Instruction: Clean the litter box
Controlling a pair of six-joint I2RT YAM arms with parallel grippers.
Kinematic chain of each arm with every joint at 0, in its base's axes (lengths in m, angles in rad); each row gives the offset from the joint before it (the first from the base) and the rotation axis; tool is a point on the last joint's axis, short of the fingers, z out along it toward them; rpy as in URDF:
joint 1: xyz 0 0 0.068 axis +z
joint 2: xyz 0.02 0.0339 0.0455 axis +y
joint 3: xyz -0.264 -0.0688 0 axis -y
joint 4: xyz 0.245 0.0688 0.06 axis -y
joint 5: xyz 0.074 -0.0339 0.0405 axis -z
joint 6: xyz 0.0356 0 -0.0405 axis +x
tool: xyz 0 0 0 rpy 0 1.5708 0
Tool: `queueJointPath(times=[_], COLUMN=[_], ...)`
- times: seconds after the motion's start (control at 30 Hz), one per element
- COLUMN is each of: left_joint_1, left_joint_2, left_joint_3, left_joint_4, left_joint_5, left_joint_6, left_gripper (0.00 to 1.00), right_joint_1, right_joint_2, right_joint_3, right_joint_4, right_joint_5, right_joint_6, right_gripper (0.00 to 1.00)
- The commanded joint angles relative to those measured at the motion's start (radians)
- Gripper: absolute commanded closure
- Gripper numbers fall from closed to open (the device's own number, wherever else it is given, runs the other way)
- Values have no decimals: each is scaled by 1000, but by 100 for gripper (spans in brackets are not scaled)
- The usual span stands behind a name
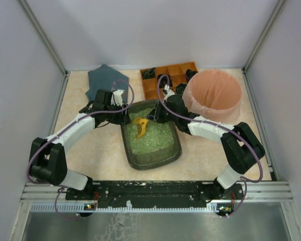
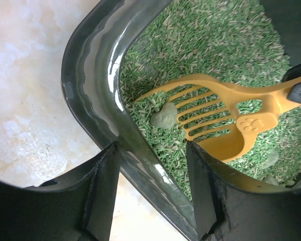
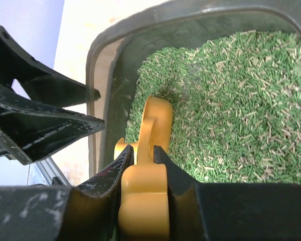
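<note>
Left wrist view showed the scooping step under way. The yellow scoop point(image 2: 215, 115) lay low in the litter box point(image 2: 90, 65), its slotted blade on the green granules. 1 grey-green clump point(image 2: 164, 115) sat just beside the tines and was not yet on the blade. A 2nd lump point(image 2: 270, 159) lay nearer the scoop's handle side.

The litter box sat on the table between the 2 arms, in front of the wooden compartment tray point(image 1: 170, 73) and the pink bag-lined bin point(image 1: 226, 113). The left gripper point(image 2: 151, 186) straddled the box's rim at a corner, 1 finger outside the wall and 1 inside. Both sat close against the plastic, but they did not pinch it. The right gripper point(image 3: 143, 153) had its jaws pressed onto the scoop's handle and held it firmly.

The next move probably called for sliding the tines under the clump. After that would come a level lift so loose granules sifted back, then a carry to the bin at the right.

The box held a fairly even bed of green litter with paler bits. The bin's lining showed nothing I could make out inside. Some compartments of the wooden tray held small dark items, too small to name.
</note>
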Motion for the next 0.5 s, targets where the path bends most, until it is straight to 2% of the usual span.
queueJointPath(times=[0.0, 0.47], left_joint_1=[-14, -13], left_joint_2=[-44, -102], left_joint_3=[-2, -31], left_joint_4=[95, 128], left_joint_5=[94, 55], left_joint_6=[-8, -17], left_gripper=[39, 35], right_joint_1=[17, 17], right_joint_2=[-60, -233], right_joint_3=[-39, -223], right_joint_4=[30, 137], right_joint_5=[-10, 125], right_joint_6=[73, 215], right_gripper=[100, 100])
